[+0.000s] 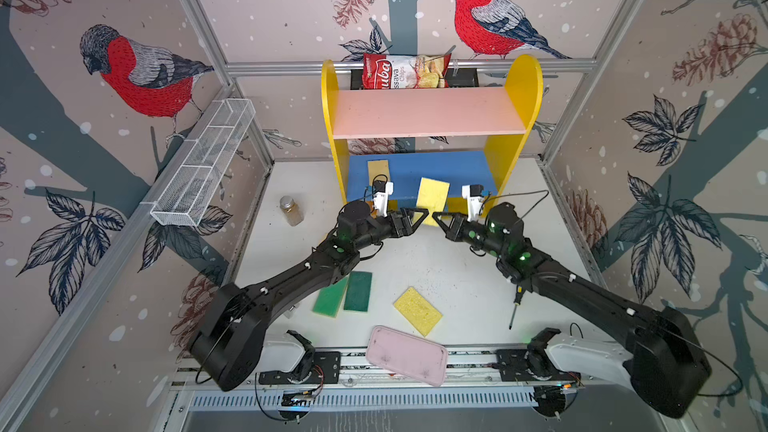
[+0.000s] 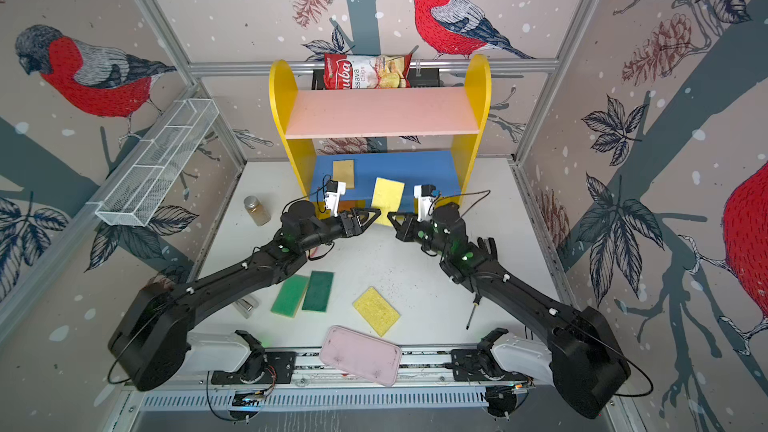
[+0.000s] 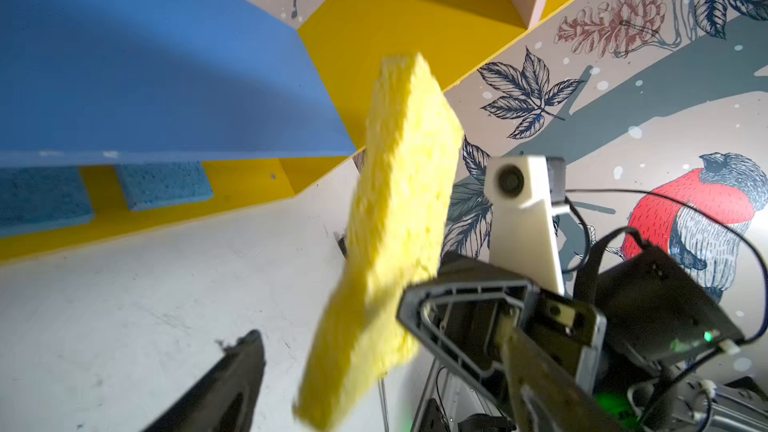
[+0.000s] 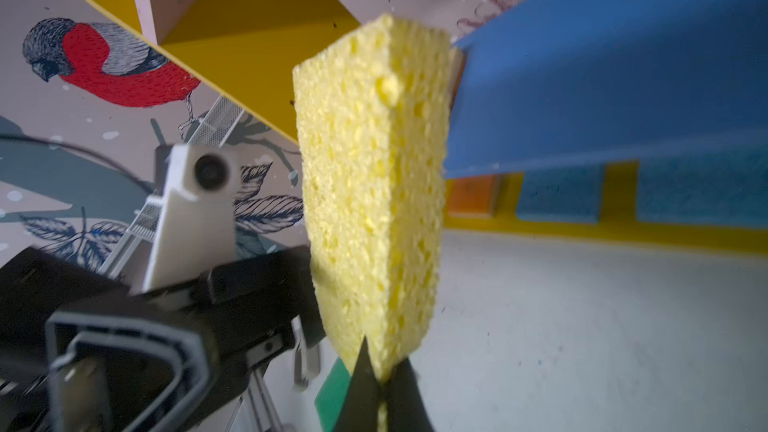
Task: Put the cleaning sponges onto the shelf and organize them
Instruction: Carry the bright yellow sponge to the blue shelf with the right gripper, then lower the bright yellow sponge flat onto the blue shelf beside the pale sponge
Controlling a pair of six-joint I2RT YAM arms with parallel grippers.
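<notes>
A yellow sponge [image 1: 432,201] [image 3: 395,218] [image 4: 374,184] stands on end in the air in front of the shelf's blue middle board [image 1: 457,168]. My right gripper [image 1: 437,218] [image 4: 384,367] is shut on its lower corner. Around the sponge my left gripper [image 1: 420,214] [image 3: 378,338] is open, its fingers apart from the foam. A tan sponge [image 1: 378,172] lies on the blue board. Blue sponges [image 3: 164,184] [image 4: 559,197] and an orange one [image 4: 471,197] sit on the yellow base. Two green sponges [image 1: 330,297] [image 1: 358,290] and another yellow sponge [image 1: 417,310] lie on the table.
A pink tray [image 1: 407,361] overhangs the front rail. A small jar [image 1: 291,210] stands left of the shelf, and a white wire mesh rack [image 1: 203,164] hangs on the left wall. A chips bag [image 1: 405,71] sits behind the pink upper board [image 1: 428,112]. A screwdriver [image 1: 515,305] lies under my right arm.
</notes>
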